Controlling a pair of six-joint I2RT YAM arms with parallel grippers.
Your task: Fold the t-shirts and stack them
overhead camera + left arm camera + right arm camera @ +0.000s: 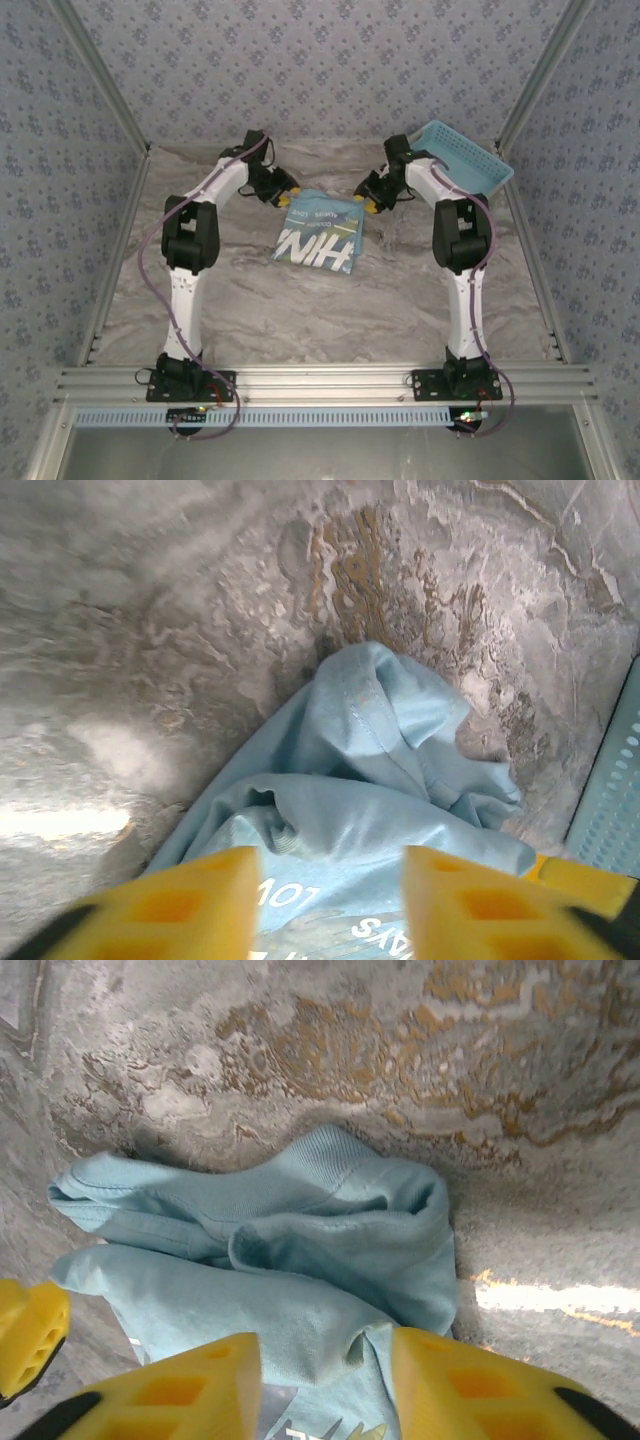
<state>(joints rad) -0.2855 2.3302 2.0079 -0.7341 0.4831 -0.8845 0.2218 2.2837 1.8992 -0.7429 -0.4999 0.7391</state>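
To my left the marble table point(250, 300) runs bare out to its metal rail point(112, 270), so that side gives open room. My left pincer point(287, 197) hangs at the far left corner of the sky-blue t-shirt point(320, 235), its yellow fingers point(200, 905) spread over rumpled cloth and gripping nothing. The t-shirt lies folded small at mid-table, its far edge bunched, with bare marble all along its near side. Its white block letters read NIH from above; the smaller lines beyond them I cannot read. My right pincer point(368, 205) sits at the far right corner, likewise spread, the ribbed collar just past its tips. Right of it a light-blue lattice basket point(465, 158) sits in the far right corner, close beside my right arm.
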